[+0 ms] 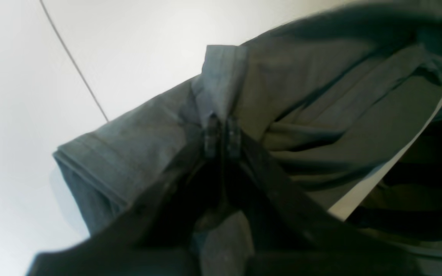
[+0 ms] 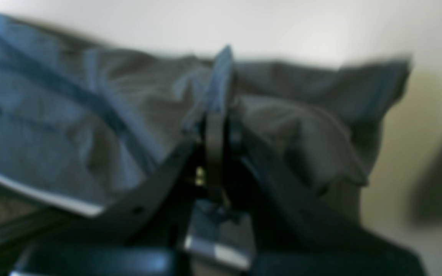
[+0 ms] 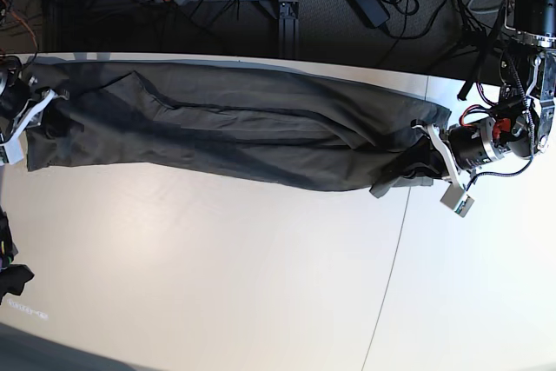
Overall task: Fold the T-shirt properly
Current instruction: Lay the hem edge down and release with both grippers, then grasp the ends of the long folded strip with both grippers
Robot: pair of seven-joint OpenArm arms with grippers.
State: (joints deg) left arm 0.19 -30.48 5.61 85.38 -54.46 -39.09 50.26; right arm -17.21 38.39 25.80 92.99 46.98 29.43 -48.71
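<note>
Both wrist views show jaws clenched on the T-shirt (base view alone shows it stretched long).

The left arm's black cylindrical wrist carries white plastic brackets, a red part and thin black cables. Its dark, narrow ribbed fingertips taper from black angular finger arms. The right arm's white bracketed wrist shows at the frame edge.

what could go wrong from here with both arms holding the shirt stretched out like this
1. Each gripper, left and right, pinches only a narrow fold of the T-shirt; more pull might slip it free.
2. The cloth lies along the far edge of the table, so a dropped end may slide off.
3. The middle is creased and bunched; folding now could lock wrinkles in.
</note>
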